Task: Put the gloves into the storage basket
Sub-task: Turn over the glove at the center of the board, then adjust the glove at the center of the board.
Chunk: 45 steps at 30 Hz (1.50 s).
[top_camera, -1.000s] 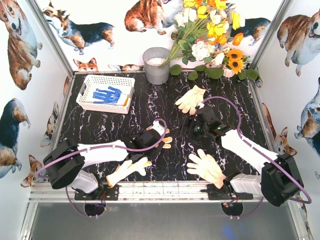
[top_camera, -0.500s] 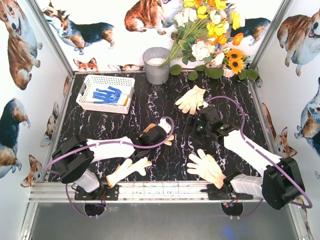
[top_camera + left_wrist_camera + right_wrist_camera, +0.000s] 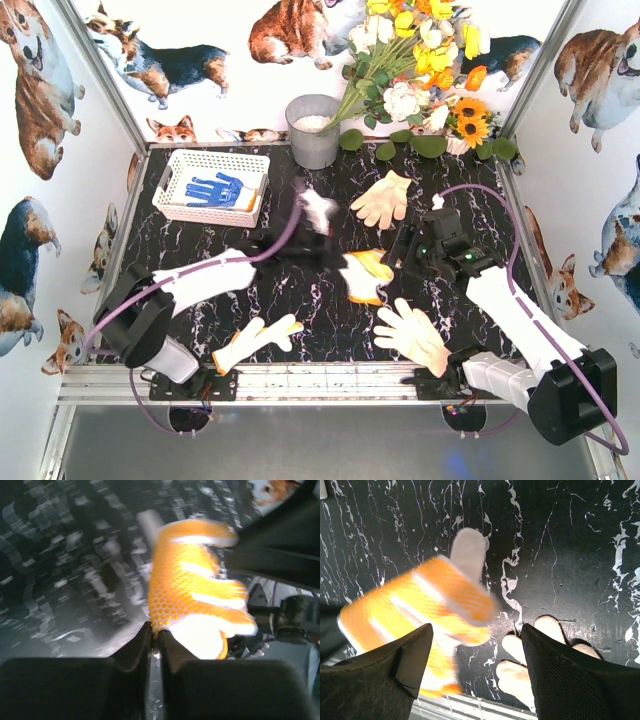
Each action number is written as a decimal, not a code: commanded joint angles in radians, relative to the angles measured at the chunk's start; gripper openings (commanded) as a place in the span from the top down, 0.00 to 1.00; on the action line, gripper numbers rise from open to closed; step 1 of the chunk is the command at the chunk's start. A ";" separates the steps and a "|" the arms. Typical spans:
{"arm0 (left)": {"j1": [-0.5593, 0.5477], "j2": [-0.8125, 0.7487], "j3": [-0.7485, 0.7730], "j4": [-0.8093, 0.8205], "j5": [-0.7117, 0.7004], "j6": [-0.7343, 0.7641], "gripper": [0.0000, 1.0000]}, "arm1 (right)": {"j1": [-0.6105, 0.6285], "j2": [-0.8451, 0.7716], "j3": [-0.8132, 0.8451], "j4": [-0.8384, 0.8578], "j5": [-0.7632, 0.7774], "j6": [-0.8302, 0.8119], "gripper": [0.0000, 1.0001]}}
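The left claw [image 3: 155, 630] is clenched on one edge of the yellow-orange glove [image 3: 195, 595], which hangs clear of the table [image 3: 200, 245] (blurred), presumably for carrying to the storage basket [image 3: 178, 205], well apart. The right claw [image 3: 477, 642] gapes empty.

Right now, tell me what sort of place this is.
Probably a staged robot test booth, not a home: walls papered with corgis, a marble-look table edged by a metal rail, and flowers as props.
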 commanded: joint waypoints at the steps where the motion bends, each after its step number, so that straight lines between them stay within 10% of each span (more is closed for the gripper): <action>1: 0.184 0.060 -0.148 0.100 0.243 -0.262 0.88 | -0.003 -0.016 0.022 0.013 -0.007 -0.001 0.27; 6: 0.194 0.050 -0.089 -0.205 0.062 -0.070 0.54 | -0.003 -0.017 0.003 0.037 -0.058 0.009 0.27; 10: 0.196 -0.041 -0.066 -0.313 -0.094 -0.011 0.46 | -0.003 -0.014 -0.002 0.062 -0.119 0.006 0.26; 24: 0.048 -0.060 -0.232 0.031 -0.101 -0.248 0.74 | 0.107 0.243 -0.038 0.288 -0.269 0.088 0.68; 45: 0.003 0.167 -0.305 0.165 -0.121 -0.244 0.88 | 0.164 0.629 0.091 0.503 -0.335 0.101 0.78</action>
